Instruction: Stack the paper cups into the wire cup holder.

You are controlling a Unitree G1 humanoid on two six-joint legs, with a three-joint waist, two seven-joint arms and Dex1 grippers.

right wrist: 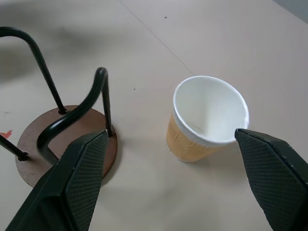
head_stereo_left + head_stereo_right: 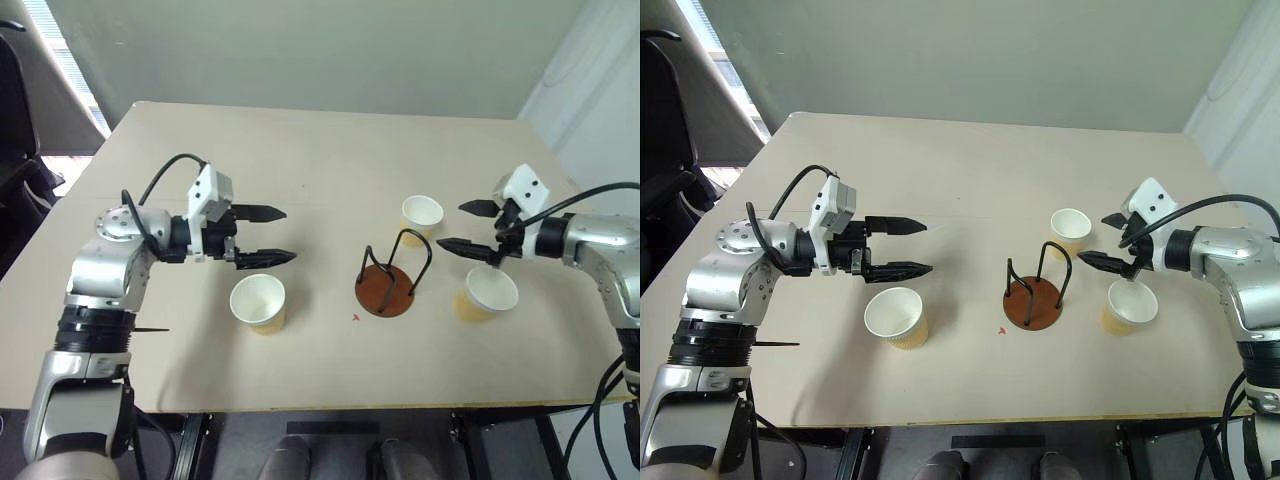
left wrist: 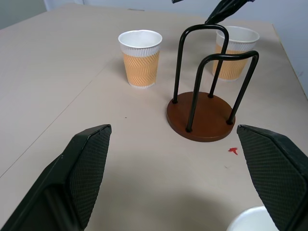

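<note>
Tan-walled, white-rimmed paper cups (image 2: 259, 302) (image 2: 421, 215) (image 2: 488, 294) stand apart around the empty reddish-brown disc-based wire cup holder (image 2: 389, 285), so the left gripper (image 2: 268, 235) and right gripper (image 2: 462, 227) hover with fingers spread, apparently ready to pick.

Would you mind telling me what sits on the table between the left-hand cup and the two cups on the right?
The empty wire cup holder stands between them, and a small red mark lies beside its base, seen in both eye views.
</note>
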